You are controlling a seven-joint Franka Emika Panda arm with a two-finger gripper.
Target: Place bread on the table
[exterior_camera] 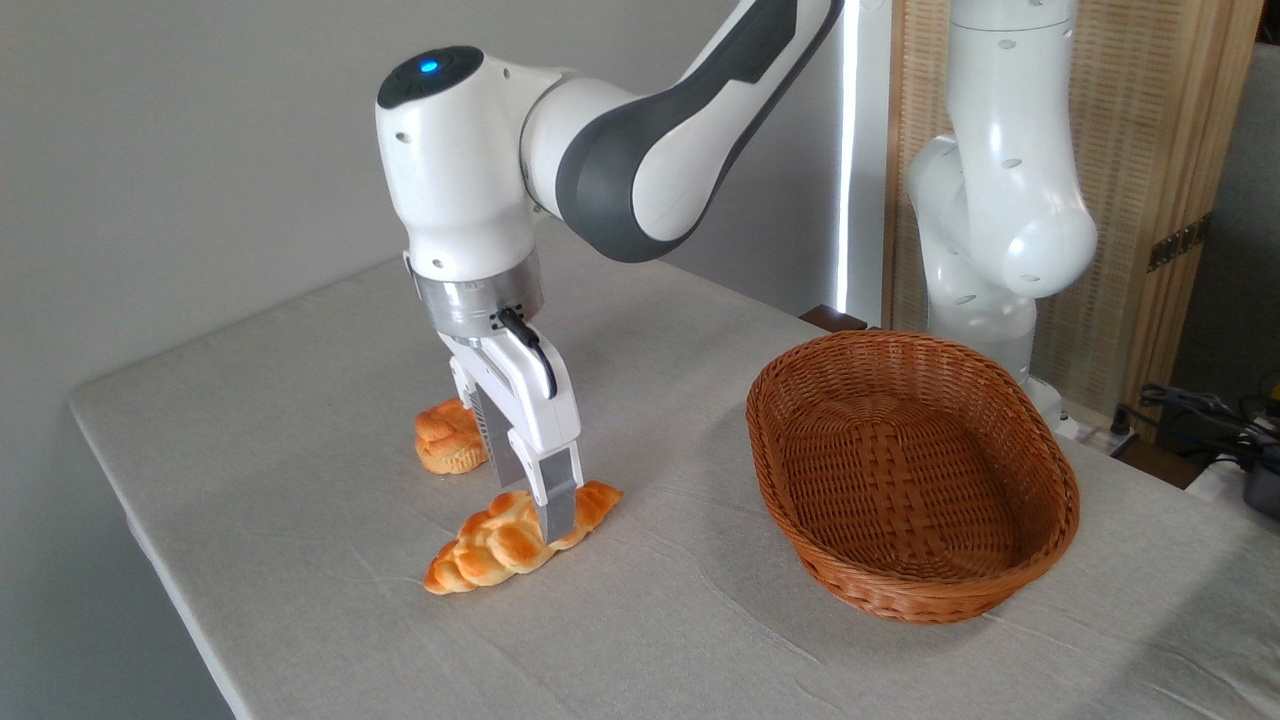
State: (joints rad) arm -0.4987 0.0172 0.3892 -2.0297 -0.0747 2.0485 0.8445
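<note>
1 broad table (300, 400), draped in a slightly wrinkled grey cloth, carries everything in play, and the bread now appears to lie on it rather than hang above it. To the right sits the empty wicker basket (1040, 480), well apart from the action and no obstacle. The arm reaches down over the table's left half, its gripper (553, 520) pointing almost straight down, jaws open around the middle of the bread (490, 548), which lies flat with its left tip toward the table's front edge. Just behind it, near but apart, rests the small bun (447, 440). Judging from this, the step in hand is the release: with the fingers now parted to free the loaf, rise straight up so neither finger drags it or nudges the bun.
</note>
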